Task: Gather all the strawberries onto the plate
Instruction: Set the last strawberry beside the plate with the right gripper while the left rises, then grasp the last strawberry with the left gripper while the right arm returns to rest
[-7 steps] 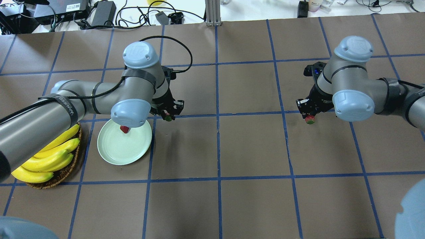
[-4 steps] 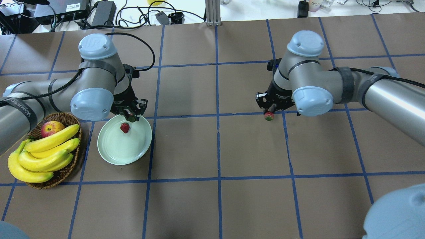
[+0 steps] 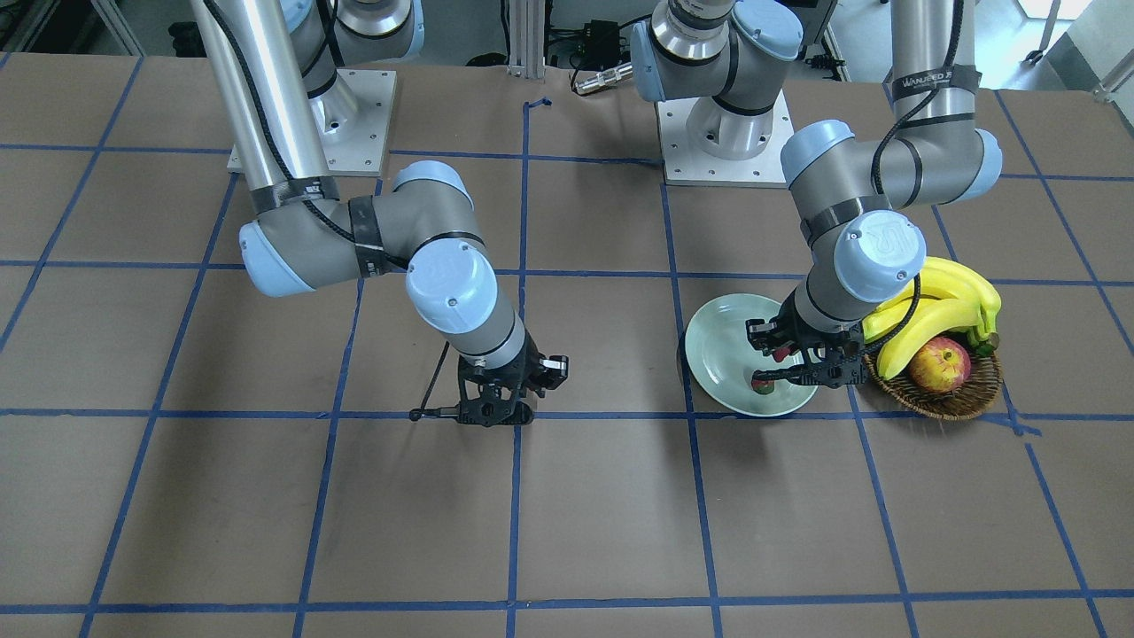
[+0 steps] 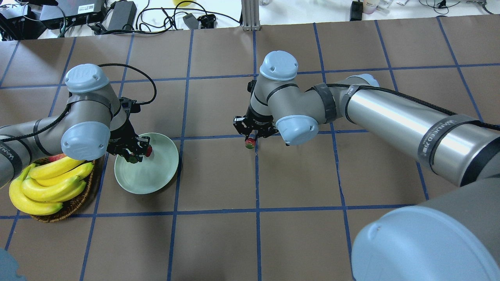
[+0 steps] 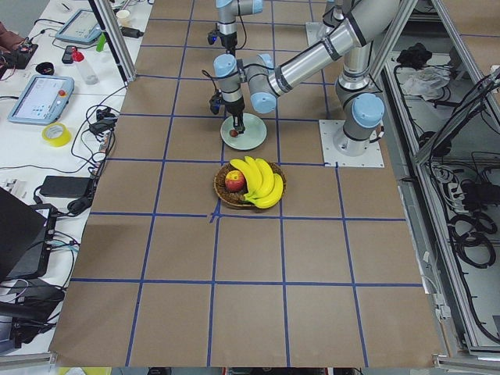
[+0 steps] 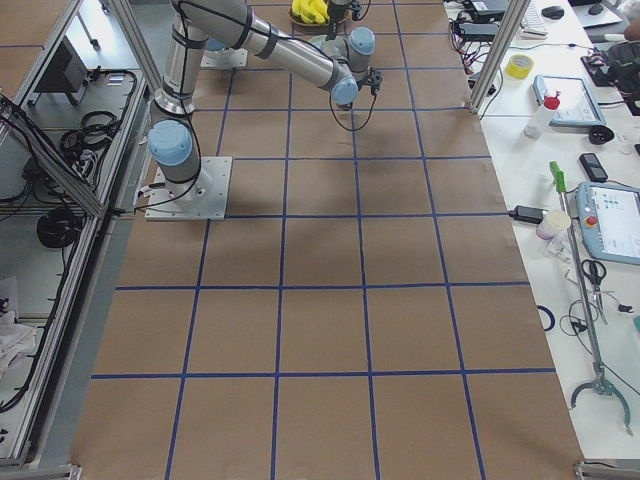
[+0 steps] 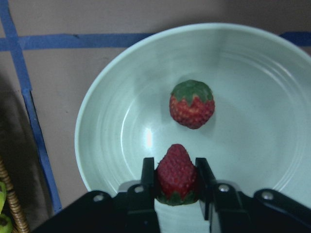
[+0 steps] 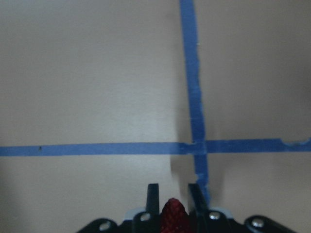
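Observation:
My left gripper point(image 4: 134, 155) is shut on a strawberry point(image 7: 176, 174) and holds it just over the near-left part of the pale mint plate point(image 4: 150, 177). A second strawberry point(image 7: 191, 104) lies loose in the plate point(image 7: 97, 121), cap up, apart from the held one. My right gripper point(image 4: 250, 141) is shut on a third strawberry point(image 4: 249, 145) and holds it above the table's middle, over a crossing of blue tape lines. In the right wrist view only that strawberry's red tip point(image 8: 173, 217) shows between the fingers.
A brown wicker basket point(image 4: 74, 205) with yellow bananas point(image 4: 50, 183) and a red-yellow apple point(image 3: 939, 368) stands just left of the plate, close to my left forearm. Blue tape lines grid the brown table. Cables and boxes lie past the far edge.
Both arms swung toward the overhead view's left. My left gripper carried its strawberry from beside the plate to over it. My right gripper carried its strawberry from the right side to the table's middle.

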You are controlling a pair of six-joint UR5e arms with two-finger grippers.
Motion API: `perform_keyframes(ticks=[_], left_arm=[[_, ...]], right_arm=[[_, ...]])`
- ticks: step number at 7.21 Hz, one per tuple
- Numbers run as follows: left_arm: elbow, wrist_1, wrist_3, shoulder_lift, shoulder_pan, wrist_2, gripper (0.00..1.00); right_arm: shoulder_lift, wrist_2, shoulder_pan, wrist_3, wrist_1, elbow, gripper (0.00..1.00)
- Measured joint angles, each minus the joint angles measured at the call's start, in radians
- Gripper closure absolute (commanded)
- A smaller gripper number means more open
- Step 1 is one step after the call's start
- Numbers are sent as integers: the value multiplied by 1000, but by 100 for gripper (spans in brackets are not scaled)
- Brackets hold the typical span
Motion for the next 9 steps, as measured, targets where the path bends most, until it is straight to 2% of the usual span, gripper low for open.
perform_keyframes(ticks=[1, 2, 4, 5, 7, 9], left_arm=[[4, -1, -3, 0, 7, 3, 0], [13, -4, -4, 0, 15, 5, 0], [50, -51, -8, -2, 23, 4, 0], [77, -99, -21, -6, 13, 1, 0], [157, -158, -108, -15, -66, -31, 1], [200, -139, -275, -28, -188, -67, 2]], right_arm=[[14, 5, 24, 12, -6, -11, 23], [20, 3, 35, 16, -7, -15, 0], [-8, -23, 41, 11, 8, -15, 0], [-47, -66, 40, 3, 46, -17, 0], [-176, -181, 12, -26, 176, -26, 0], [-315, -244, -67, -66, 334, -56, 0]])
